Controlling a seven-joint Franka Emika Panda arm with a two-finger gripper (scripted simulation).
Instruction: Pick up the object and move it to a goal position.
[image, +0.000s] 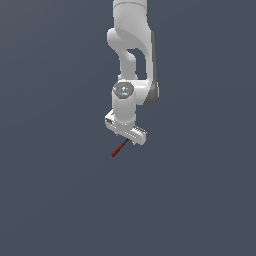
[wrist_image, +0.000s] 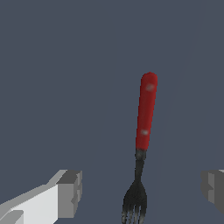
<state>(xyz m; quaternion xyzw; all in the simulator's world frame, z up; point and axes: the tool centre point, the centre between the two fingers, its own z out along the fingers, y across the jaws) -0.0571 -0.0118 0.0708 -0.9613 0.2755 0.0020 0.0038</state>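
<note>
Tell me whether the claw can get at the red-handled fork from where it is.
Probably yes. The claw is open, its fingers apart on either side of the fork, which lies alone on the bare surface with nothing blocking.

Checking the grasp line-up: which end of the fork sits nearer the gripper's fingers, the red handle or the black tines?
The black tines: in the wrist view they lie level with the fingers of the open gripper; the red handle points away.
</note>
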